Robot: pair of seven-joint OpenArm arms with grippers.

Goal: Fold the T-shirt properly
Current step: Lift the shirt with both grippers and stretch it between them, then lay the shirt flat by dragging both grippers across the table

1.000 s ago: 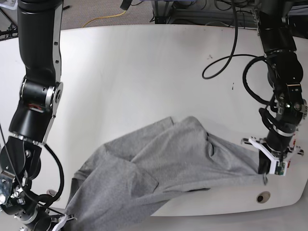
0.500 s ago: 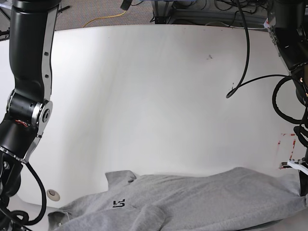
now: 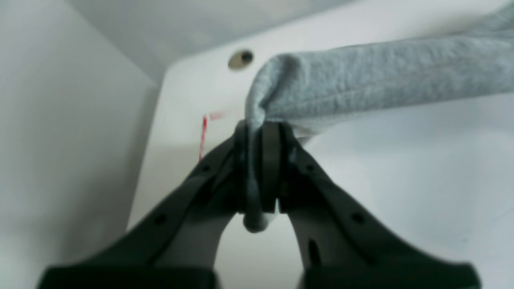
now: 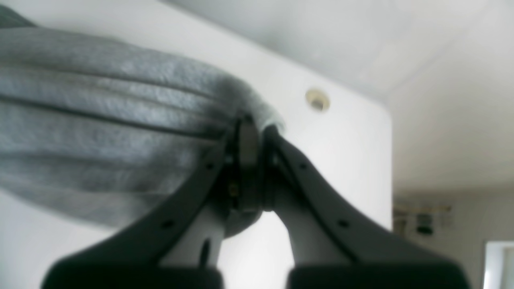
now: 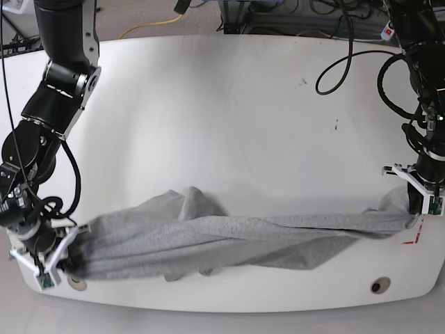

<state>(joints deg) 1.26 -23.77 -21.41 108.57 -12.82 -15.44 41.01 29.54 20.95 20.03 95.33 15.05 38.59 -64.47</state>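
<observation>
The heather-grey T-shirt point(image 5: 229, 236) stretches in a twisted, bunched band across the near part of the white table point(image 5: 208, 111). My left gripper point(image 5: 418, 205) is shut on its right end near the table's right edge; in the left wrist view the jaws pinch a fold of the T-shirt point(image 3: 361, 84) at my left gripper point(image 3: 261, 132). My right gripper point(image 5: 52, 268) is shut on the left end near the front left corner. In the right wrist view the T-shirt point(image 4: 100, 152) runs left from my right gripper point(image 4: 257, 128). No lettering shows.
Red tape marks point(image 5: 411, 240) sit on the table by the right end of the shirt. Round holes point(image 5: 379, 285) pierce the table near the front corners. Black cables point(image 5: 348, 66) hang over the far right. Floor with a yellow cable point(image 5: 149, 28) lies beyond the far edge.
Both arms have pulled apart, drawing the shirt out from a loose heap into a long taut twisted band. The base view's framing is the same in all frames.
</observation>
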